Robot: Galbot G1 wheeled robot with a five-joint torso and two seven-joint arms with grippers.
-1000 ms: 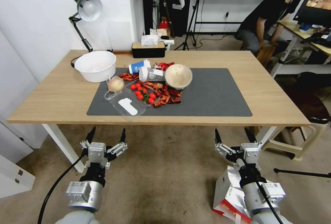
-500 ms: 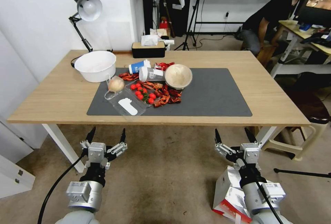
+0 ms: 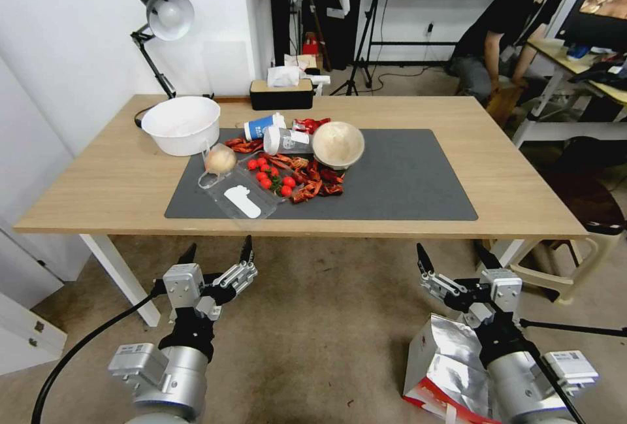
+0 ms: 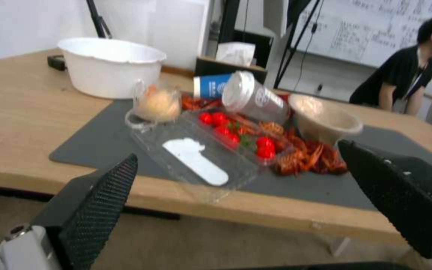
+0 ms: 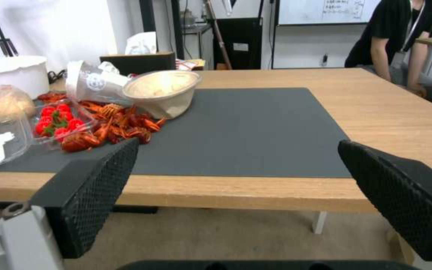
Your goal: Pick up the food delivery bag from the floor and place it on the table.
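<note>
The food delivery bag (image 3: 447, 365) sits on the floor (image 3: 313, 339) at our right side, under our right arm and in front of the table (image 3: 516, 182). Its shiny open mouth points up, and it stands about upright, so its long way runs up and down. Both our arms have just moved a little to the right. Our right gripper (image 3: 459, 259) hangs above the bag, fingers spread wide, holding nothing. Our left gripper (image 3: 217, 251) is spread too. We think the pick-up has barely begun.
</note>
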